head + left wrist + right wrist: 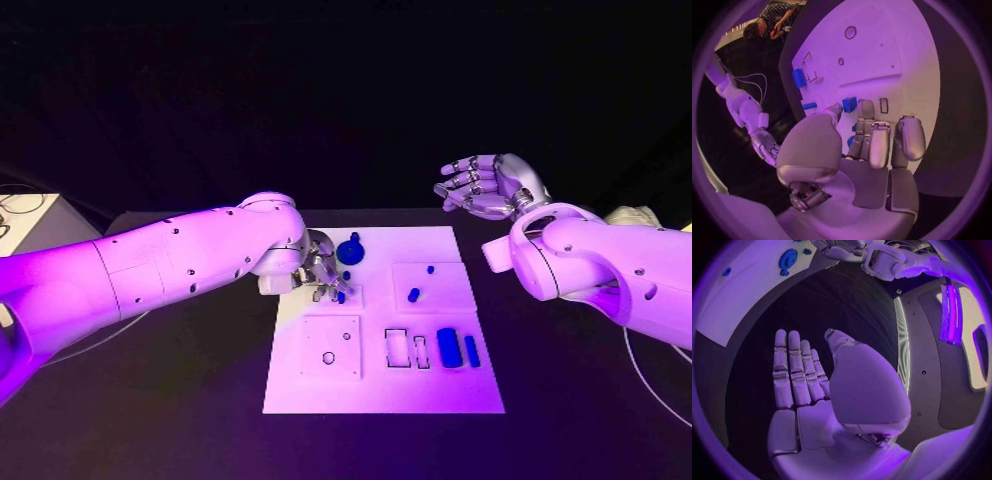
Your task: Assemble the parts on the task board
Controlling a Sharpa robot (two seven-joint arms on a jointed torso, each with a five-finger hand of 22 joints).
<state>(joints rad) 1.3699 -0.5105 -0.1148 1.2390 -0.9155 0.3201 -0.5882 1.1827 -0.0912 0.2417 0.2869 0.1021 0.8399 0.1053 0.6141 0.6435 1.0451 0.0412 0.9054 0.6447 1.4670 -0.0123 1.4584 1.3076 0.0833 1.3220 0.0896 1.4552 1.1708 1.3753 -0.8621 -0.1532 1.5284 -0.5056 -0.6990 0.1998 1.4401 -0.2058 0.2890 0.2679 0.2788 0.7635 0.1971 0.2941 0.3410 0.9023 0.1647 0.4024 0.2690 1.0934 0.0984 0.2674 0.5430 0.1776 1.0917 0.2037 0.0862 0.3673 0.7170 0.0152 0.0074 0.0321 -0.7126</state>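
Blue plastic parts (343,252) just beyond the silver left hand (317,272), fingers curled, grip unclear, over the white task board (382,390); silver right hand (483,187) well apart, open, empty.

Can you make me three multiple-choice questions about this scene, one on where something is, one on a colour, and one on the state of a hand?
1. Where is the left hand?
A. Over the task board's left edge
B. Off the table
C. Raised beyond the board's far right corner

2. What colour are the parts on the board?
A. Blue
B. Red
C. Yellow

3. What is the right hand doing?
A. Holding a part
B. Raised off the board, holding nothing
C. Pressing on the board

Answers:
1 A, the head view shows it at the board's left edge.
2 A, the pieces read blue.
3 B, its fingers are apart with nothing in them.
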